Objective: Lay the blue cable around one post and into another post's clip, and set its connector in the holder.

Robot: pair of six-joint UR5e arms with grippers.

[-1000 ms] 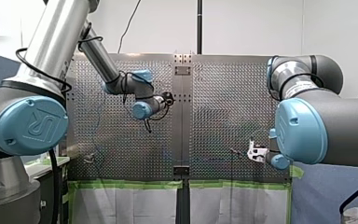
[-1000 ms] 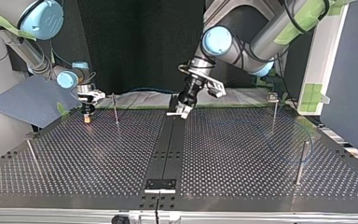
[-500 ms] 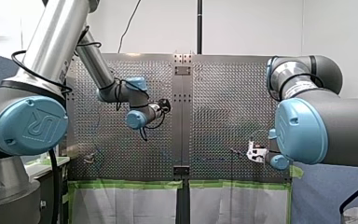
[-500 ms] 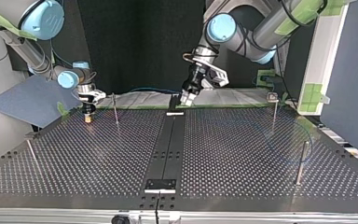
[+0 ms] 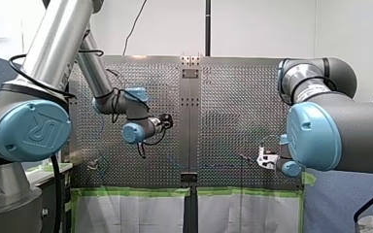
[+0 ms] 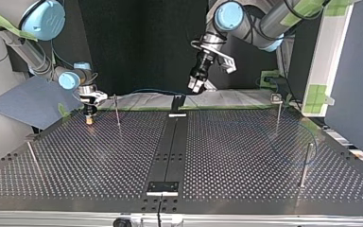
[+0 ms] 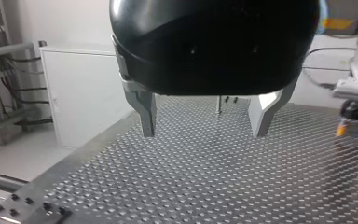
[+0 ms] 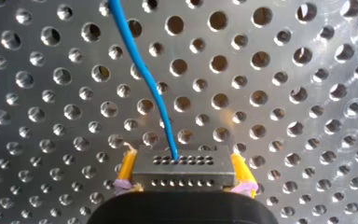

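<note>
My right gripper (image 8: 182,181) is shut on a small grey connector (image 8: 182,169), with yellow pads (image 8: 127,167) on both its sides. The blue cable (image 8: 145,77) runs from the connector across the perforated plate. In the top view my right gripper (image 6: 90,115) hangs low over the table at the far left, beside a thin post (image 6: 116,111). My left gripper (image 6: 196,85) hovers open and empty above the black holder (image 6: 177,102) at the far middle. Its metal fingers (image 7: 145,111) stand wide apart. A faint cable loop (image 6: 314,138) lies near the right-hand post (image 6: 305,165).
A post with a clip on top (image 6: 277,111) stands at the top view's far right, and a leaning post (image 6: 33,158) at the near left. A black strip (image 6: 170,146) runs down the table's middle. Green tape (image 5: 136,192) lines the table's edge in the front view.
My left gripper has risen from the table beside the holder and pulled back, still open. My right arm and the connector have stayed still.
</note>
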